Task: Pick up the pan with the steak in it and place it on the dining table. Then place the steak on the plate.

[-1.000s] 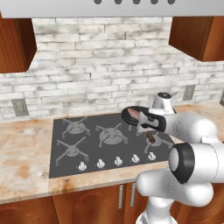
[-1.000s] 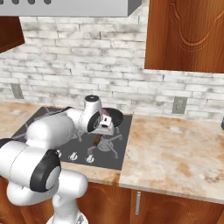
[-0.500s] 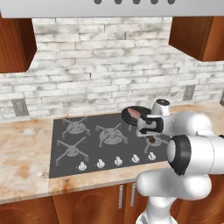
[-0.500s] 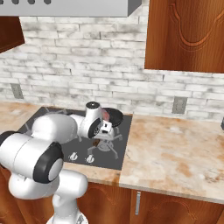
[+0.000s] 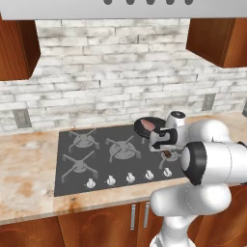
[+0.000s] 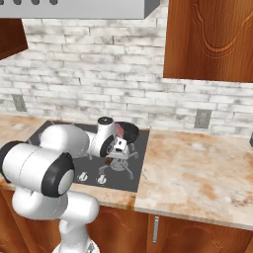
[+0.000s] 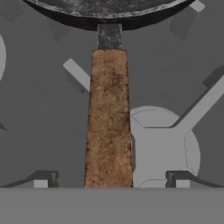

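The pan (image 5: 146, 125) is sitting on the back right burner of the stove (image 5: 96, 154) set in the counter (image 6: 197, 168), with the steak (image 5: 149, 125) lying in it. The hand view is showing its brown handle (image 7: 109, 118) running between the two fingertips (image 7: 41, 180). The hand (image 7: 109, 183) is standing wide open astride the handle, gripping nothing.

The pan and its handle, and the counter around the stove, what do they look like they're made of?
Pan: looks like dark metal, matte and mottled grey inside, perhaps cast iron. Handle: rough, speckled brown, looks like wood, joined to the pan by a short dark metal neck. Counter: smooth beige stone with rusty blotches, likely marble. All rendered, so these are guesses from texture.
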Controlling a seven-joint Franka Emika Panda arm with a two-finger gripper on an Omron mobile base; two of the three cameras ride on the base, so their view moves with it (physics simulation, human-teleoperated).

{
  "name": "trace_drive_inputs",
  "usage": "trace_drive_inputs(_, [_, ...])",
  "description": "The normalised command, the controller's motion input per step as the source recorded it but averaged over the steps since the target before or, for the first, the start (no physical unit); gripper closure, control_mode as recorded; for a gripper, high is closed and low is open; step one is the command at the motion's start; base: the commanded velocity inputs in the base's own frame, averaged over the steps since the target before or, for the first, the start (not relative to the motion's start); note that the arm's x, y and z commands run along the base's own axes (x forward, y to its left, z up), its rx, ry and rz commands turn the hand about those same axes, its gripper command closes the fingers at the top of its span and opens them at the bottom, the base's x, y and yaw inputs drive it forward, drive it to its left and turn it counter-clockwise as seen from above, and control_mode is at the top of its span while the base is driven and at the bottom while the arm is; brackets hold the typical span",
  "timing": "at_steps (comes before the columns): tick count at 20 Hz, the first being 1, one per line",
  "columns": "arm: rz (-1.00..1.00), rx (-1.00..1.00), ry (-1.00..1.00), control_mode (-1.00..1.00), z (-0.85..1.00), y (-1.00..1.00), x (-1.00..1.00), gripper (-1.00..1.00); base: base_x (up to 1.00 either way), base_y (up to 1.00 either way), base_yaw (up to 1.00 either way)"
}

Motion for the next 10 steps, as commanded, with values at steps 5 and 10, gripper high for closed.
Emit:
trace_drive_inputs(5, [0.00, 0.00, 0.00, -1.00, 0.00, 0.00, 0.00, 1.00, 0.00, 0.00, 0.00])
trace_drive_inputs(10, [-0.04, 0.03, 0.01, -1.00, 0.25, 0.03, 0.03, 1.00, 0.00, 0.00, 0.00])
